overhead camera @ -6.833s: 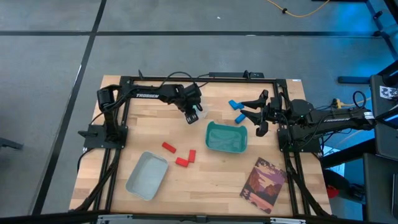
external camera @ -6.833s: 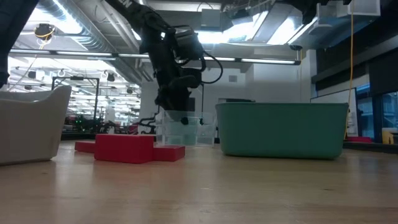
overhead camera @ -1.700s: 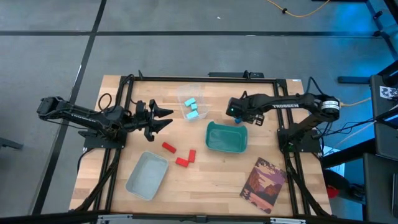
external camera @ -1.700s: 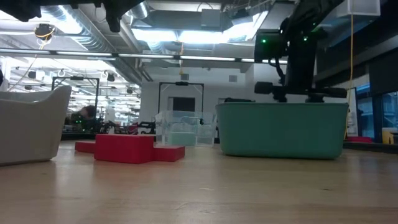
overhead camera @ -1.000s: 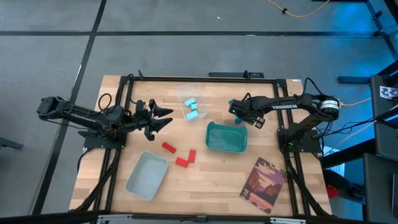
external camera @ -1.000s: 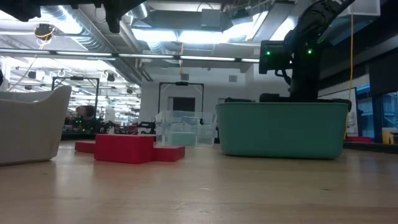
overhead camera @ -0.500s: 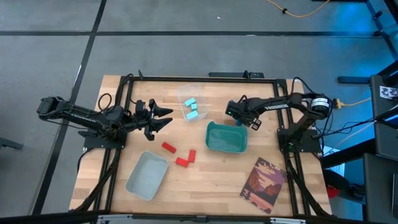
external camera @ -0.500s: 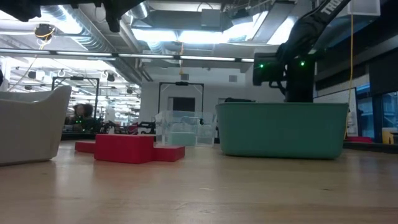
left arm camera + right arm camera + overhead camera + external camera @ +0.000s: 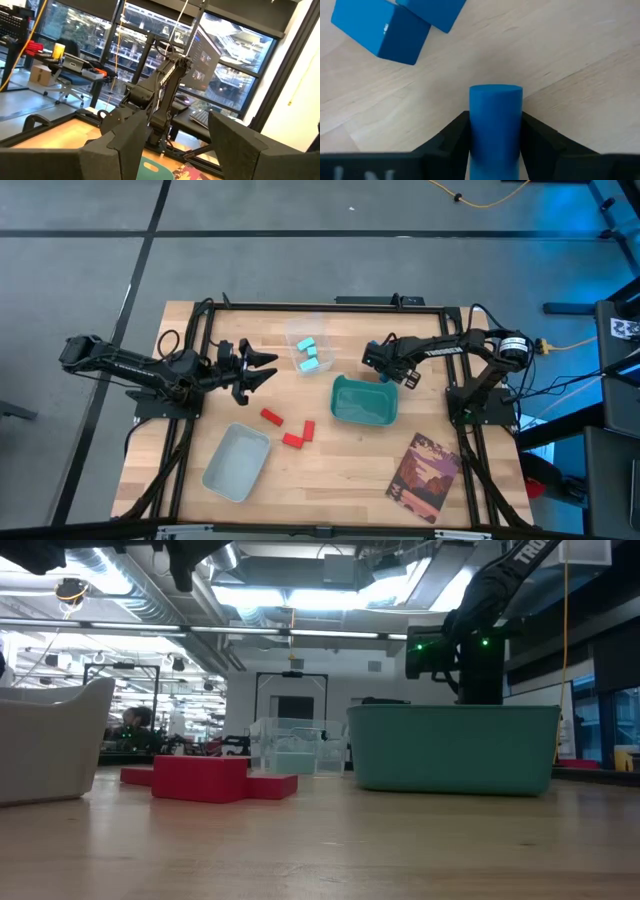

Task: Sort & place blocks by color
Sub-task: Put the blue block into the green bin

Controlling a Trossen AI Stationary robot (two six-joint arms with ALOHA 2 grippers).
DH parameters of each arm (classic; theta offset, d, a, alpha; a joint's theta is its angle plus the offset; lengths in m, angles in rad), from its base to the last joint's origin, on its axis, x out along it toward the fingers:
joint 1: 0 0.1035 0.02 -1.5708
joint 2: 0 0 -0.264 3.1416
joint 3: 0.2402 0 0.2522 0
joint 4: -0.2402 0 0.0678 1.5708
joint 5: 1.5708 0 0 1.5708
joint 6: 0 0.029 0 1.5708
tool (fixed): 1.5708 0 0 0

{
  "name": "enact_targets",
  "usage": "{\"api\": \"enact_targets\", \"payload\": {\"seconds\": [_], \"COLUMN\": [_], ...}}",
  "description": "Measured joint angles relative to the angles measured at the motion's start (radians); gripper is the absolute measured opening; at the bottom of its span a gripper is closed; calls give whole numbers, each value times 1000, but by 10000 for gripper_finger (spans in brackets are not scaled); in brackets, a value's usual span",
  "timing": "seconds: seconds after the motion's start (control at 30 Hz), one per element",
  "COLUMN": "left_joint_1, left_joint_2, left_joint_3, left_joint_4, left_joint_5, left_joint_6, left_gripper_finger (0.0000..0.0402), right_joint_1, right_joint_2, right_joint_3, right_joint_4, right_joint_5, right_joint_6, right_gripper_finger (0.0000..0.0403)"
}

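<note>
My right gripper [image 9: 384, 373] points down at the table just behind the teal bin [image 9: 364, 402] and is shut on a darker blue block [image 9: 496, 107]. Two more blue blocks [image 9: 381, 30] lie on the wood close by. In the low view the bin hides its fingers. Light cyan blocks [image 9: 308, 355] sit in a clear container. Three red blocks [image 9: 292, 431] lie on the table between the bin and the grey tray [image 9: 237, 463]. My left gripper [image 9: 270, 369] hovers open over the table's left part, fingers level, touching nothing. My right gripper pinches the blue block's two opposite sides [image 9: 475, 125] between its two fingers [image 9: 451, 137], coming from above and pointing down. The block's free end [image 9: 496, 91] reaches beyond the fingertips toward the wood. Whether it rests on the table, I cannot tell.
A picture card [image 9: 424, 477] lies at the near right corner. A black frame [image 9: 330, 305] runs round the table. Bare wood shows at the near middle, between the grey tray and the card.
My right gripper has sunk down behind the teal bin and shifted slightly toward the table's left. The blocks in the open, the bin and the tray stand as before.
</note>
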Motion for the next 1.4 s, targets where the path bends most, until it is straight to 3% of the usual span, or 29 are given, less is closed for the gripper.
{"api": "enact_targets", "payload": {"seconds": [0.43, 0.7, 0.83, 1.0, 1.17, 1.4], "left_joint_1": [0, 0, 0, 0, 0, 0], "left_joint_2": [0, 0, 0, 0, 0, 0], "left_joint_3": [0, 0, 0, 0, 0, 0], "left_joint_4": [0, 0, 0, 0, 0, 0], "left_joint_5": [-8, -8, -9, -8, -9, -9], "left_joint_6": [0, 0, 0, 0, -1, 0], "left_gripper_finger": [206, 206, 206, 206, 206, 206], "right_joint_1": [-14, -25, -24, -6, 6, 17], "right_joint_2": [-117, -358, -491, -669, -814, -857], "right_joint_3": [-8, -7, -30, -167, -351, -451], "right_joint_4": [-118, -254, -234, -15, 404, 888], "right_joint_5": [74, 173, 173, 79, -105, -362], "right_joint_6": [-183, -514, -722, -911, -1026, -1140], "right_gripper_finger": [137, 137, 137, 137, 137, 137]}}
